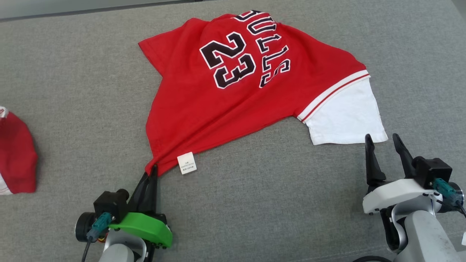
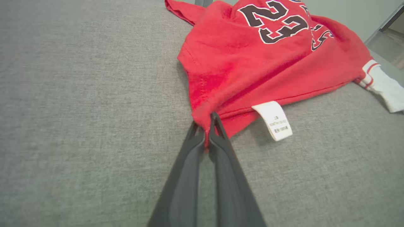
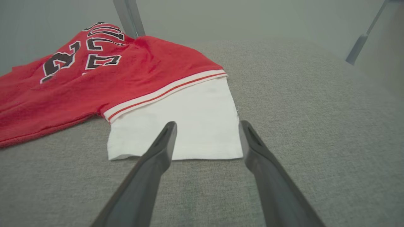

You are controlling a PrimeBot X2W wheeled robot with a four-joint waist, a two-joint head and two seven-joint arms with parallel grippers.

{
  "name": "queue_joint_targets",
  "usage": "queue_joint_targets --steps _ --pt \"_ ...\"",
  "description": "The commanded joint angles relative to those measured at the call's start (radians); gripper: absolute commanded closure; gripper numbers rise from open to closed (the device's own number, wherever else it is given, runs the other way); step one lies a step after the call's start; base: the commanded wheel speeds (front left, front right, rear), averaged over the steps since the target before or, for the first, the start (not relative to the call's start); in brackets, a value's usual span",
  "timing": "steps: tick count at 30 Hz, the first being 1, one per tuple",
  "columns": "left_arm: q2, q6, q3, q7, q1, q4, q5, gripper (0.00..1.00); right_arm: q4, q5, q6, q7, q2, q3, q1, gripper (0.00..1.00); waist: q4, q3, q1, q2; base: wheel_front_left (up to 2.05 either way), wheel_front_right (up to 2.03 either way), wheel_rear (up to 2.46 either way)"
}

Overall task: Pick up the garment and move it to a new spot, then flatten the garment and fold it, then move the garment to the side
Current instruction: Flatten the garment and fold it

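The garment (image 1: 225, 98) is a red jersey with a black "23" and a white sleeve (image 1: 346, 116), lying rumpled on the grey surface. My left gripper (image 1: 151, 171) is shut on its near hem corner, beside a white care label (image 1: 186, 162); in the left wrist view the garment (image 2: 252, 63) has that corner pinched in my left gripper (image 2: 206, 124). My right gripper (image 1: 382, 140) stands open just short of the white sleeve's near edge, touching nothing. In the right wrist view my right gripper (image 3: 206, 126) points at the sleeve (image 3: 189, 126).
A second red and white cloth item (image 1: 16, 156) lies at the far left edge of the grey padded surface (image 1: 72, 91). Metal legs (image 3: 127, 15) stand beyond the garment at the far edge.
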Motion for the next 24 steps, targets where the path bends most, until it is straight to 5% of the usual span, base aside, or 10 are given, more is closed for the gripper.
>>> queue_joint_targets --steps 1,16,17,18,19,24 --pt "0.003 0.005 0.007 0.001 0.014 -0.004 0.008 1.00 0.004 0.005 -0.002 -0.002 0.001 -0.002 -0.011 0.00 0.013 0.009 0.0000 -0.0001 0.00 0.00 0.00" --pt "0.003 0.007 0.037 0.001 0.003 -0.029 0.035 1.00 0.218 -0.020 -0.002 0.000 0.006 -0.086 -0.067 0.00 0.079 0.051 0.0000 -0.0001 0.00 0.00 0.00" --pt "0.003 0.006 0.033 0.001 0.000 -0.029 0.036 1.00 0.230 -0.019 -0.002 0.002 0.007 -0.083 -0.068 0.29 0.080 0.052 0.0000 -0.0001 0.00 0.00 0.00" --pt "0.003 0.005 0.031 0.001 -0.002 -0.029 0.036 1.00 0.242 -0.018 -0.002 0.002 0.009 -0.076 -0.069 0.90 0.082 0.053 0.0000 -0.0001 0.00 0.00 0.00" --pt "0.004 0.004 0.027 0.001 -0.003 -0.030 0.034 1.00 0.248 -0.011 -0.002 0.003 0.011 -0.072 -0.072 1.00 0.082 0.054 0.0000 -0.0001 0.00 0.00 0.00" --pt "0.003 0.004 0.037 0.001 0.002 -0.044 0.039 1.00 0.197 0.026 -0.002 0.001 0.008 -0.055 -0.070 1.00 0.076 0.020 0.0000 -0.0001 0.00 0.00 0.00"
